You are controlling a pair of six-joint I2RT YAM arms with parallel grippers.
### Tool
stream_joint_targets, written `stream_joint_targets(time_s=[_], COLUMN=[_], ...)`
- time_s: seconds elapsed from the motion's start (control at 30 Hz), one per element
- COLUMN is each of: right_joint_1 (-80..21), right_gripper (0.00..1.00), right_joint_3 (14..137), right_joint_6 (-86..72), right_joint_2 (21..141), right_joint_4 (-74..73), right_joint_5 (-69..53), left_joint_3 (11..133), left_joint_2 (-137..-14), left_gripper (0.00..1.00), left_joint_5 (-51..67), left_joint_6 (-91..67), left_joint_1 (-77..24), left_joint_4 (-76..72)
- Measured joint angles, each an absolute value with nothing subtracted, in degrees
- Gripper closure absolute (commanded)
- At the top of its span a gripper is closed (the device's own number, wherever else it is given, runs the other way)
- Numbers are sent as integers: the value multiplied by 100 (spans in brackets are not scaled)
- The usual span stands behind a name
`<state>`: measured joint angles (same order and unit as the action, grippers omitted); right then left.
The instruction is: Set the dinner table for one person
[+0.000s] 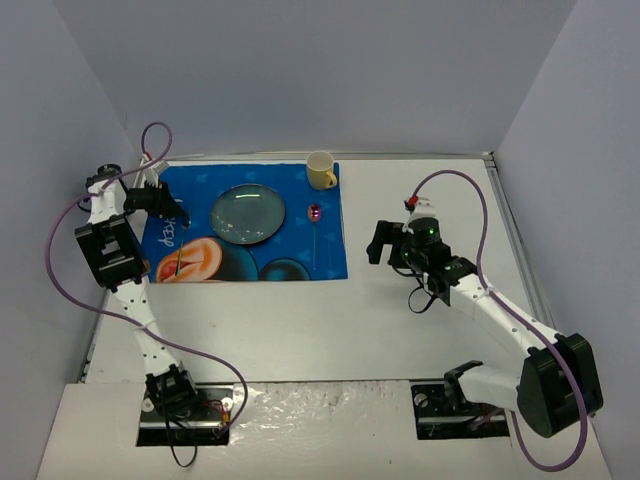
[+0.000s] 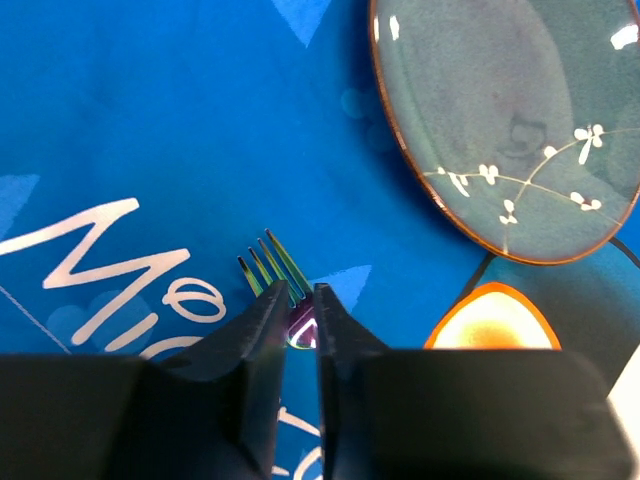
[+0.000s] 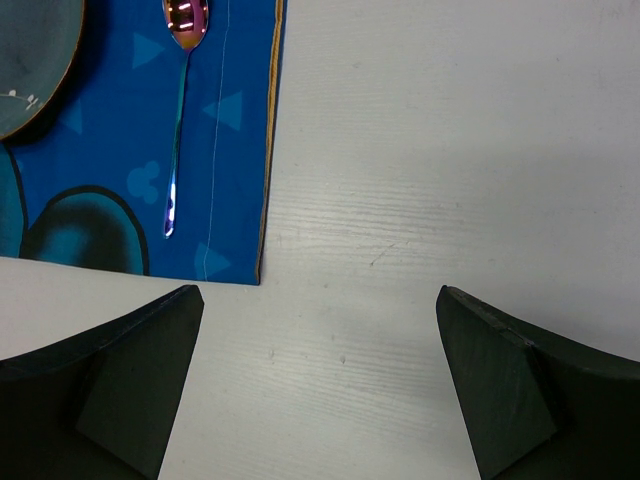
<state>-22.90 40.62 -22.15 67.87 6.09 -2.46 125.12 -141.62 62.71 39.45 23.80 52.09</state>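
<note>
The white dinner table [image 1: 400, 330] carries a blue cartoon mat [image 1: 300, 255] with a grey-blue plate [image 1: 247, 213] at its middle. A shiny fork [image 1: 178, 262] lies on the mat left of the plate, and a spoon [image 1: 316, 225] lies to the plate's right. In the left wrist view my left gripper [image 2: 300, 300] has its jaws nearly together around the neck of the fork [image 2: 270, 265], whose tines stick out beyond them over the mat [image 2: 150, 100]. My right gripper [image 3: 318, 292] stands wide open over bare table [image 3: 450, 150], holding nothing.
A yellow cup [image 1: 321, 170] stands on the mat's far right corner. The plate [image 2: 500, 120] sits close to the right of my left gripper [image 1: 170, 215]. The spoon [image 3: 180, 120] lies by the mat's right edge [image 3: 270, 150]. Grey walls close in the table.
</note>
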Motion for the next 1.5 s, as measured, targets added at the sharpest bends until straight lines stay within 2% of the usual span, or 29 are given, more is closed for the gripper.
stream_joint_targets(time_s=[0.07,0.13,0.27,0.37,0.43,0.7,0.83,1.0,1.23,1.5], right_joint_1=[-2290,-2290,-2290,-2290,-2290,-2290,-2280,-2279,-2255,-2252], right_gripper=[0,0,0,0,0,0,0,0,0,0], right_joint_3=[4062,4062,4066,4078,4082,4084,4084,4084,4081,4280], right_joint_6=[-2226,-2230,-2231,-2230,-2228,-2218,-2141,-2049,-1824,-1623], right_joint_2=[6795,6819,6864,6878,6879,6843,6678,6358,5661,5259], right_joint_4=[613,612,610,613,615,641,645,658,610,394], right_joint_5=[-246,-250,-256,-261,-259,-245,-192,-141,159,596], left_joint_3=[12512,12512,12505,12309,11747,9350,8662,7682,6420,6333], left_joint_2=[-14245,-14304,-14322,-14221,-13894,-11160,-9803,-8703,-7441,-5268], left_gripper=[84,78,76,63,55,32,26,16,3,3], left_joint_5=[6274,6258,6054,5784,5468,3440,2448,1612,928,386], left_joint_6=[3888,3842,3640,3351,2986,1557,1178,798,95,-344], left_joint_1=[2379,2379,2379,2379,2379,2245,1912,1410,947,737], left_joint_4=[5164,5123,5011,4714,4235,2567,1923,1650,2075,2912])
